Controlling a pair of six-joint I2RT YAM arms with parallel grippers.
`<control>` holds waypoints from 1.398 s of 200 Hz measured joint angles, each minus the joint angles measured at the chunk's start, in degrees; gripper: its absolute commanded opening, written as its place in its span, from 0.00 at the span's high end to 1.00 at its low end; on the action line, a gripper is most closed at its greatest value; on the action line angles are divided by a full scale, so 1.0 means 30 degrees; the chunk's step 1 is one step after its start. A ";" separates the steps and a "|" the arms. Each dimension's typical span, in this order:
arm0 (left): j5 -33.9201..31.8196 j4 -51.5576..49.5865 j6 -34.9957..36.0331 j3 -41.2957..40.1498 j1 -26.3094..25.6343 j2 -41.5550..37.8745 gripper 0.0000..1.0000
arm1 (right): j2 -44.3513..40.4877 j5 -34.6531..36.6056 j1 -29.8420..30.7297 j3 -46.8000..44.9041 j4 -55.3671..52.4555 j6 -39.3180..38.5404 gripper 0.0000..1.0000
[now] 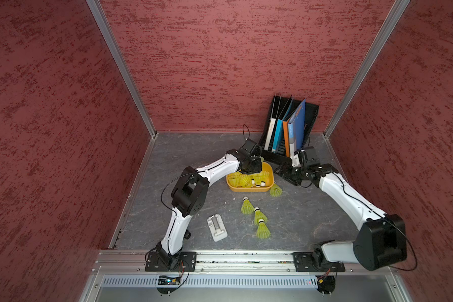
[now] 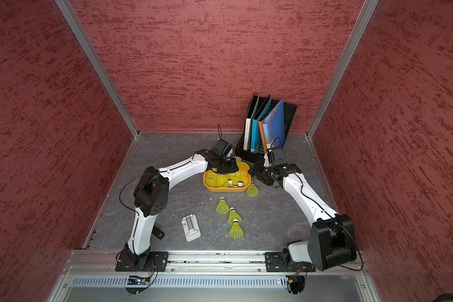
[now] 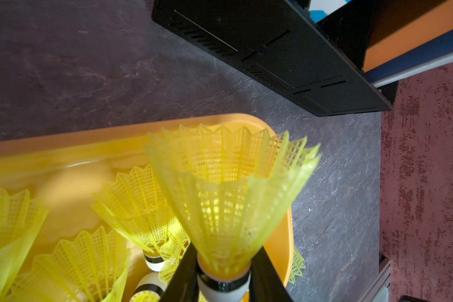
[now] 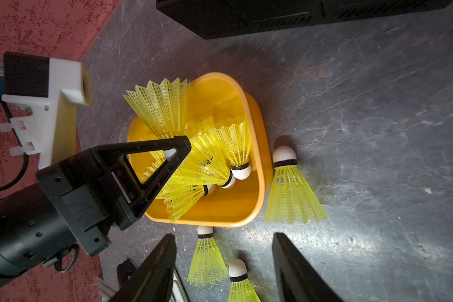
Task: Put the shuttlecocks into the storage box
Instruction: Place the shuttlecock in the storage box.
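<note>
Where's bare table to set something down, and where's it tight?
Free: far-left table between the back wall and left arm; also the strip between the three loose shuttlecocks and right arm. Tight: around the storage box, hemmed by file rack and both arms.

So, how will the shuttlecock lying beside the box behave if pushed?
The shuttlecock probably slides easily: its skirt is open mesh, so it looks light. Lying on its side, the cone may roll in a curve. The thin skirt likely flexes when squeezed.

Robot lab test cell, red textured walls (image 1: 220, 65), aluminium frame posts (image 1: 120, 65), slate-grey tabletop (image 1: 311, 209), mounting rail (image 1: 246, 265)
</note>
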 measured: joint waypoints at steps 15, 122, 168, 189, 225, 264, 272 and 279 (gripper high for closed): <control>0.0000 -0.0066 0.0000 0.0000 -0.0058 0.0000 0.97 | 0.0000 0.0000 0.0000 0.0000 0.0015 0.0007 0.38; -0.0117 -0.0787 -0.0146 0.0000 -0.0350 0.0000 0.94 | 0.0328 -0.0022 0.0000 0.0000 0.0015 0.0007 0.38; -0.0138 -0.0794 -0.0240 0.0000 -0.0372 0.0000 0.64 | 0.0423 -0.0022 0.0000 0.0000 0.0007 0.0007 0.38; -0.0146 -0.0801 -0.0321 0.0000 -0.0372 0.0000 0.58 | 0.0423 -0.0022 0.0000 0.0000 0.0015 0.0007 0.38; -0.0153 -0.0801 -0.0350 -0.0080 -0.0372 -0.0073 0.57 | 0.0430 -0.0022 0.0000 0.0000 0.0015 0.0007 0.38; -0.0248 -0.0787 -0.0350 -0.0437 -0.0372 -0.0488 0.56 | 0.0430 -0.0029 0.0000 0.0000 0.0015 0.0007 0.38; -0.0313 -0.0780 -0.0357 -0.0474 -0.0372 -0.0627 0.55 | 0.0430 -0.0029 0.0000 0.0000 0.0007 0.0007 0.38; -0.0372 -0.0780 -0.0357 -0.0510 -0.0372 -0.0765 0.54 | 0.0430 -0.0029 0.0000 0.0000 0.0007 0.0007 0.38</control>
